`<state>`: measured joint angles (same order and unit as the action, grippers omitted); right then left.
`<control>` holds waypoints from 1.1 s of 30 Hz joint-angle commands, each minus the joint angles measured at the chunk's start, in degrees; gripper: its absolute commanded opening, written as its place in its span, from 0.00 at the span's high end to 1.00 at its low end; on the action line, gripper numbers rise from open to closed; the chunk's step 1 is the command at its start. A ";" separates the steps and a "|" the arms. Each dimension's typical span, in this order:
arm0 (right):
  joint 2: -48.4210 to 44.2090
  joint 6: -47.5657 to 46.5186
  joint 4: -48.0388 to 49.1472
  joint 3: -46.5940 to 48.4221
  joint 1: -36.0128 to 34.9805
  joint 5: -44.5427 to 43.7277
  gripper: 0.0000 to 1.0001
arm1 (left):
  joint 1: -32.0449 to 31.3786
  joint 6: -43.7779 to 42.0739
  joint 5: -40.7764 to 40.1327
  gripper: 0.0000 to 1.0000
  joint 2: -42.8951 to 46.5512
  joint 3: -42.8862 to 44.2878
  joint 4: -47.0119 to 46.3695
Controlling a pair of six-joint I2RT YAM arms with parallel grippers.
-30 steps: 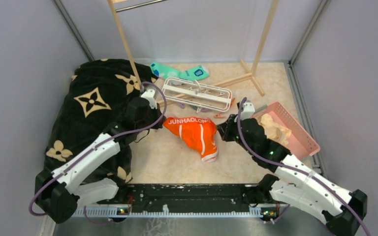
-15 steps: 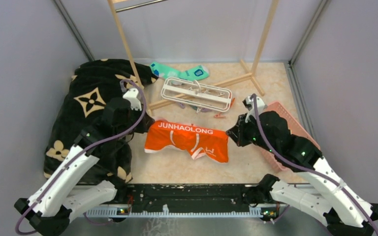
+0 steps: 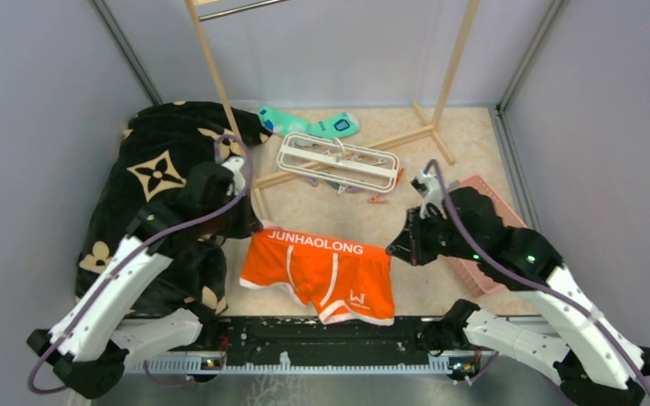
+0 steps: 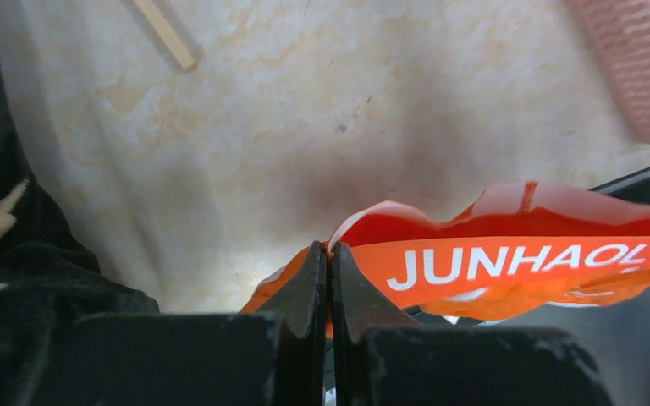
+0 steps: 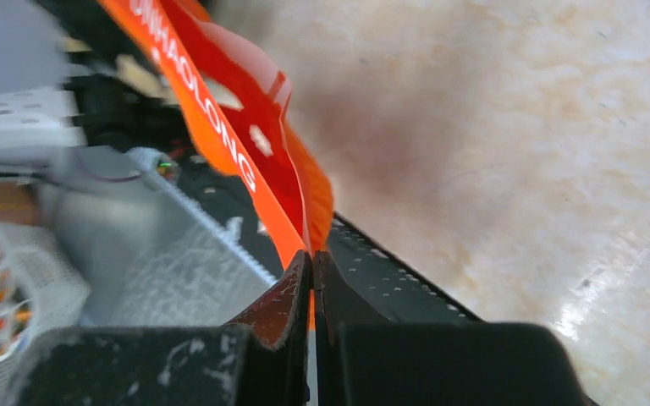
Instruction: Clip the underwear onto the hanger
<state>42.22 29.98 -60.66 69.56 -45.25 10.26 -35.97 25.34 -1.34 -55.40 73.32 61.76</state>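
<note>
Both arms are raised over the beige marble-patterned counter [image 3: 457, 144], and between them we see the bright orange boxer briefs [image 3: 317, 275] with white trim stripes and white JUNHAOLONG lettering on the waistband. The left pincer [image 3: 252, 227] is clamped on the left end of the waistband; in the left wrist view its fingers [image 4: 309, 283] press flat together with orange fabric nipped between them. The right pincer [image 3: 394, 247] is clamped on the right end; in the right wrist view its fingers [image 5: 292, 292] are likewise closed tight on the orange band. The waistband runs nearly straight from one pincer to the other, lettering facing up at the overhead camera. The legs spread toward the near edge, and in that view the lower hem overlaps the black base rail. The white plastic rectangular frame hanger [image 3: 338, 161] with small dangling clips lies flat on the counter at the far side, well apart from the briefs and near the foot of the tall wooden rack [image 3: 212, 59]. A teal sock [image 3: 313, 125] lies just beyond the hanger. A black blanket with a beige floral pattern [image 3: 161, 161] is heaped at the left. A pink plastic basket [image 3: 477, 181] sits at the right, mostly hidden behind the right arm.
</note>
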 commanded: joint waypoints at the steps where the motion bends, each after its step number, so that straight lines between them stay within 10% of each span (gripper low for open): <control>1: 9.24 -3.93 5.71 -10.26 1.98 -11.18 1.00 | 0.17 -0.29 -4.14 1.00 -6.61 -12.60 -14.28; 4: 17.52 -7.42 21.72 -18.75 9.54 -13.38 0.82 | 0.19 -2.03 -8.15 0.94 -15.92 -17.57 -29.95; 7: 22.32 -8.95 33.01 -20.24 12.72 -16.75 0.55 | 0.19 -2.80 -12.08 0.48 -25.08 -14.39 -36.88; 10: 23.95 -10.04 34.48 -16.93 12.82 -18.85 0.45 | 0.19 -4.18 -12.21 0.32 -29.33 -10.29 -38.13; 33: 12.00 13.63 48.17 -48.21 12.82 -6.94 0.49 | 0.28 -0.14 -14.21 0.22 -18.75 -26.14 -35.92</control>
<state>52.60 40.45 -22.96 22.52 -32.49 0.80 -35.86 24.62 -15.86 -74.30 46.61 27.24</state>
